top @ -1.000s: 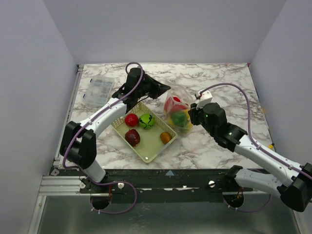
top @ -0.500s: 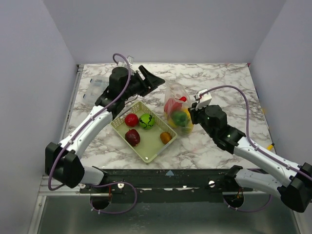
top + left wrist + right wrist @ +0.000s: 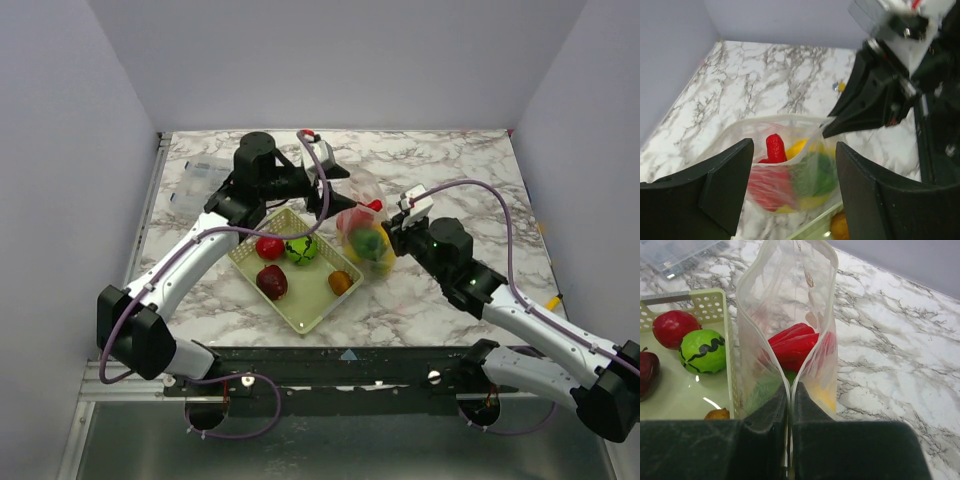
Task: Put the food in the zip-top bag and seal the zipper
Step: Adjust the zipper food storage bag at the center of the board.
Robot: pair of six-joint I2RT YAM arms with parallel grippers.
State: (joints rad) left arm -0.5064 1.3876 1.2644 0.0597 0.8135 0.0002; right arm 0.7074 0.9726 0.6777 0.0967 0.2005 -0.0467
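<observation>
Marble table [image 3: 890, 340], right pincer [image 3: 789, 392] clamping zip-top bag [image 3: 790, 300]

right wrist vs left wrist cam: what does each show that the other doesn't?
Right wrist only: a round red fruit and a green ball with a black squiggle in the pale yellow mesh basket, plus the clear flat compartment box. Left wrist only: the open left tool facing the crinkly transparent zip-top bag, and a small yellow object on the marble table beyond. Both: that bag with red, green and yellow food, its rim pinched by the right tool.
</observation>
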